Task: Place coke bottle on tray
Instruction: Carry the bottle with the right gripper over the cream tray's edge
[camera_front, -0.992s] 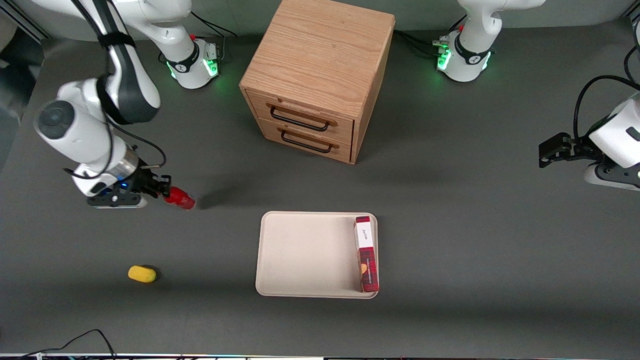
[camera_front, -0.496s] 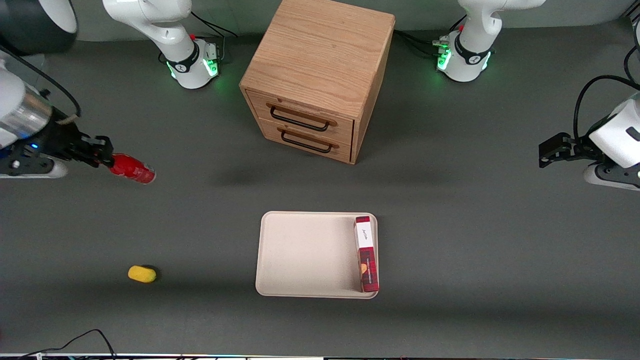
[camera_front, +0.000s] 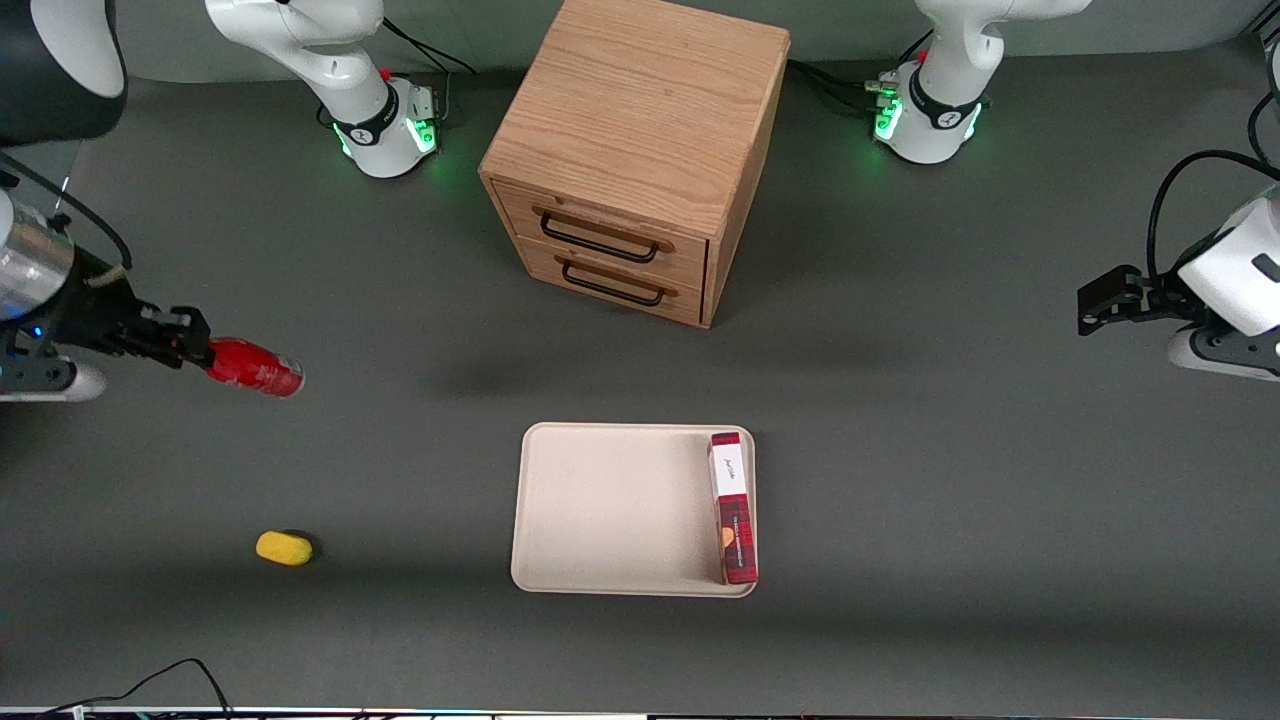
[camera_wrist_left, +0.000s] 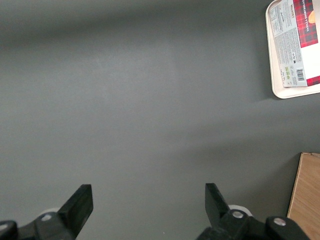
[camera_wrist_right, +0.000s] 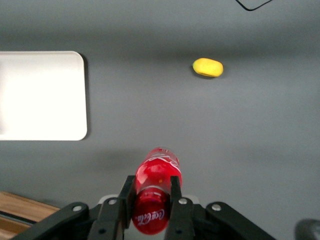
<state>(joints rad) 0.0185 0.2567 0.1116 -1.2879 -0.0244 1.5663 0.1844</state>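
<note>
Dark grey table (camera_front: 900, 500) bearing three things.
The wooden cabinet (camera_front: 640, 150) stands farthest from the front camera and the tray (camera_front: 600, 510) lies nearer. The yellow oval object (camera_front: 284, 548) lies toward the working arm's end, where the gripper (camera_front: 205, 352) clasps the coke bottle (camera_front: 255, 368).

White Coca-Cola script is legible on the coke bottle (camera_wrist_right: 154, 200), clamped in the gripper (camera_wrist_right: 151, 191) at the working arm's end of the table. The plaid box (camera_wrist_left: 300, 42) on the tray (camera_wrist_left: 273, 55) carries a printed panel and barcode, both illegible.
</note>
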